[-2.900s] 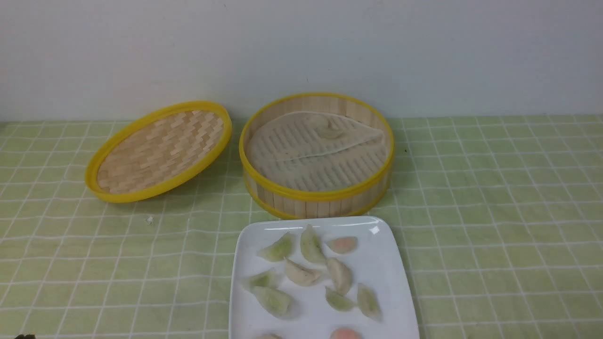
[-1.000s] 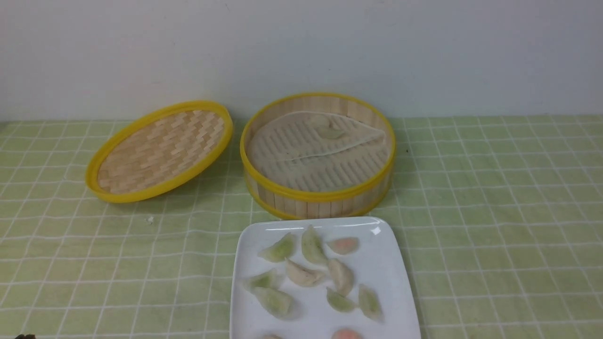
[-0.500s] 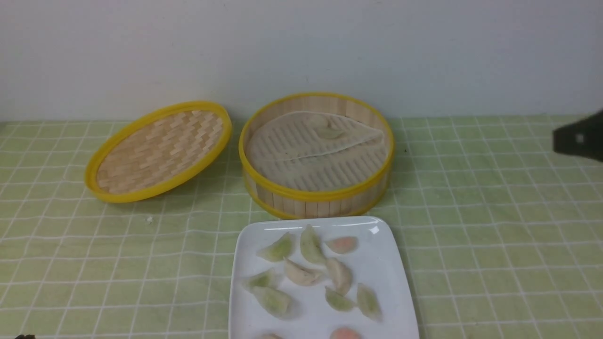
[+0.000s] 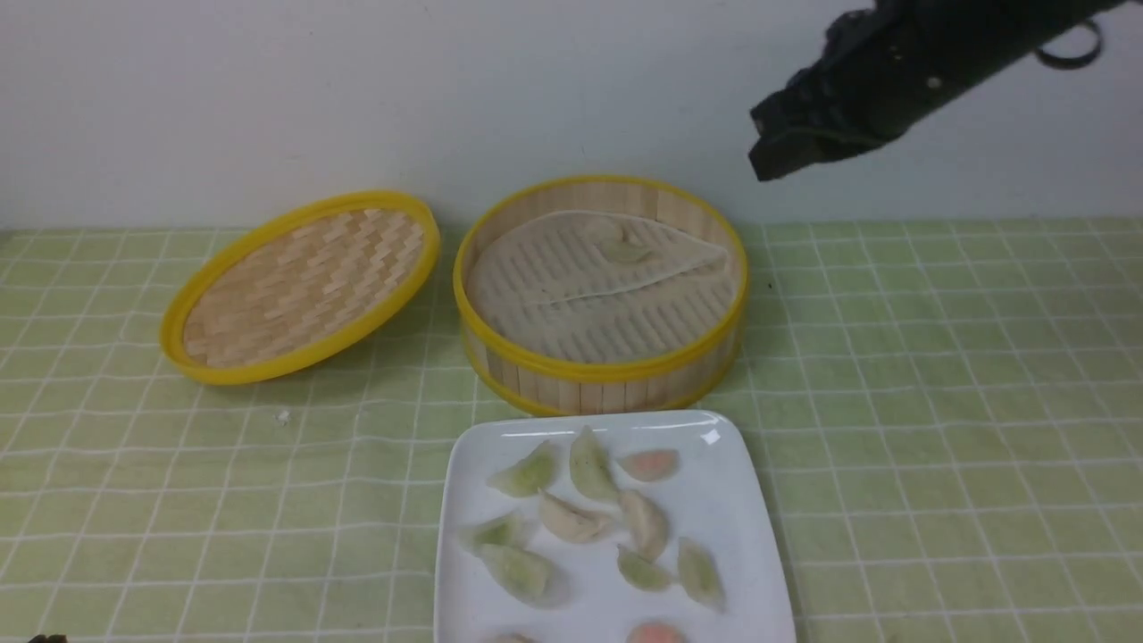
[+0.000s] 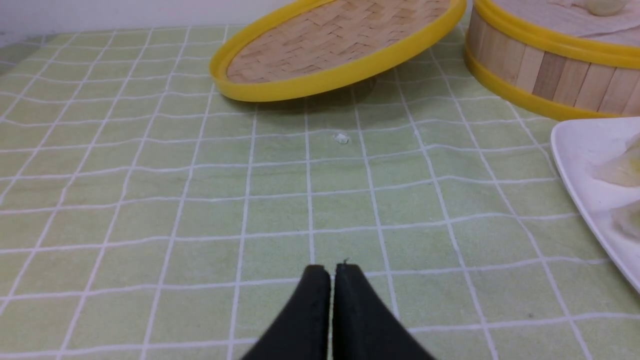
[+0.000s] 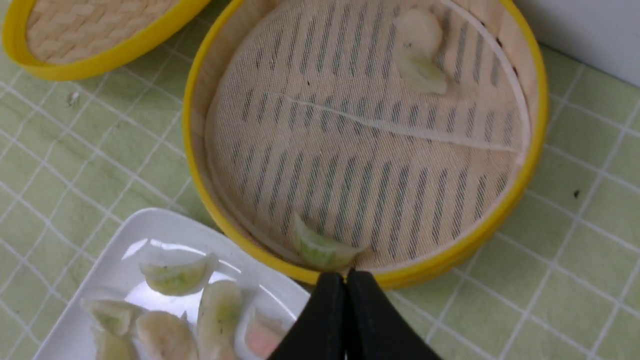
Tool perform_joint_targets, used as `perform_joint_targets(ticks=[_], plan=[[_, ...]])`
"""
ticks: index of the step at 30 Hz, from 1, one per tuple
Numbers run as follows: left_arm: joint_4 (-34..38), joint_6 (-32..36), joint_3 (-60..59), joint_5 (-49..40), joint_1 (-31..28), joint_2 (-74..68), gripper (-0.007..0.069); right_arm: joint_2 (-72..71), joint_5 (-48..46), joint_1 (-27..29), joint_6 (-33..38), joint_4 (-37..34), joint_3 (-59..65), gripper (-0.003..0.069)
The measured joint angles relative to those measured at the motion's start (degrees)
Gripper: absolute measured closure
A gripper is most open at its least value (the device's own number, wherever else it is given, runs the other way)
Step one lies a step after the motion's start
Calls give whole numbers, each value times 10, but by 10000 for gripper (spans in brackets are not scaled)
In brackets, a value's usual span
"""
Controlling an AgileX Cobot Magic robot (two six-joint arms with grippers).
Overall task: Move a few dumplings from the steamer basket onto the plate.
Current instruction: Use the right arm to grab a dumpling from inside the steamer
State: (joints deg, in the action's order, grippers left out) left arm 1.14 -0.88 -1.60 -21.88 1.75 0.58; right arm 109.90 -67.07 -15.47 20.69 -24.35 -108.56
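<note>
— While the right gripper hangs in the air by the desk's far edge, above and right of the steamer basket, what can we say of its jaws?

— We see them pressed flat together with nothing between them. The left gripper is the same: closed tight, empty, low over the green checked cloth toward the desk's near left corner.

— And where do we find the dumplings?

— Most lie scattered on the plate, which sits at the middle of the desk's near edge, just in front of the basket. We count a few more in the basket itself: a pale pair touching each other on the liner at the far side, and a green one against the wall on the side toward the plate.

— Anything else?

— The lid rests tilted just left of the basket, and a small crumb lies on the cloth in front of it.
</note>
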Motion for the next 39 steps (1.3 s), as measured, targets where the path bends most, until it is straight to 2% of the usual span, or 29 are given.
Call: perform_joint_targets(ticks=[4,9,12,19,22,24,32,35,39], plan=[[0,0,0,0,0,0,631,129,-40,-3,0,0,-156,669],[0,0,0,0,0,0,631,288,-43,-6,-17,1,-357,663],[0,0,0,0,0,0,631,343,-44,-8,-38,9,-413,653],[0,0,0,0,0,0,631,380,-49,-28,-31,35,-431,593],[0,0,0,0,0,0,631,389,-49,-41,-24,40,-433,541],[0,0,0,0,0,0,631,404,-43,-52,-21,57,-433,482],[0,0,0,0,0,0,631,439,22,-69,-15,152,-433,279],[0,0,0,0,0,0,631,443,41,-70,-13,164,-433,230],[0,0,0,0,0,0,631,447,63,-70,11,169,-433,211]])
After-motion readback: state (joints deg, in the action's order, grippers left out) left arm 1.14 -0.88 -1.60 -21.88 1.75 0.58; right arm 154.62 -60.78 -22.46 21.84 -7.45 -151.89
